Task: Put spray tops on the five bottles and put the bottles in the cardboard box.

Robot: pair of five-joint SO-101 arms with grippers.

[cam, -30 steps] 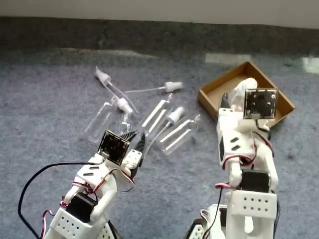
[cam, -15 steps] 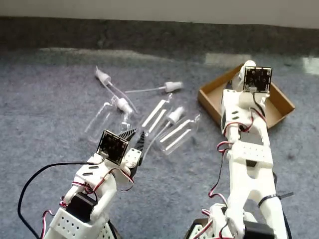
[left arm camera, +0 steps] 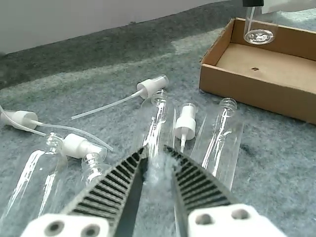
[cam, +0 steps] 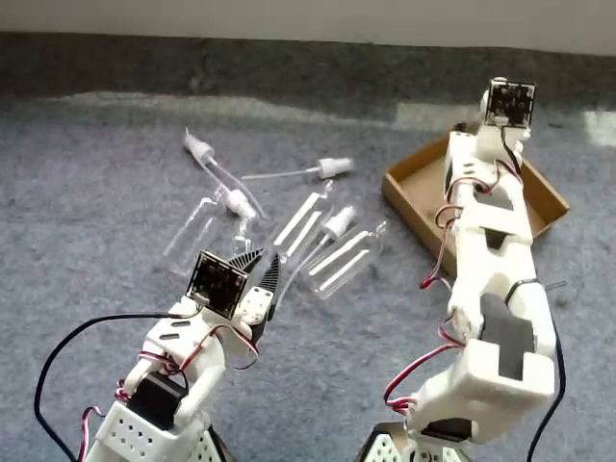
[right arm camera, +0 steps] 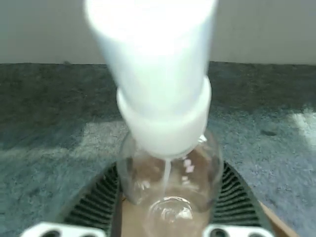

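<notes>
Clear capped bottle [right arm camera: 168,180] is hanging base-down over the cardboard box [cam: 402,204] at its far end, right gripper [right arm camera: 166,200] clamping it; left gripper [left arm camera: 154,149] is hovering shut, well apart from the box.

The carpet [cam: 96,192] is mottled blue-grey, darker along its far edge, perhaps shadow. The cardboard box [left arm camera: 247,89] is plain brown. The loose bottles [left arm camera: 219,133] are clear, their spray tops [left arm camera: 185,123] white. The left gripper [left arm camera: 154,150] has black ribbed fingers [left arm camera: 113,187] on white mounts. The capped bottle [right arm camera: 170,173] in the right gripper [right arm camera: 168,202] is clear, its top [right arm camera: 158,74] white. Both arms [cam: 491,250] are white with red and black wires [cam: 428,279].
</notes>
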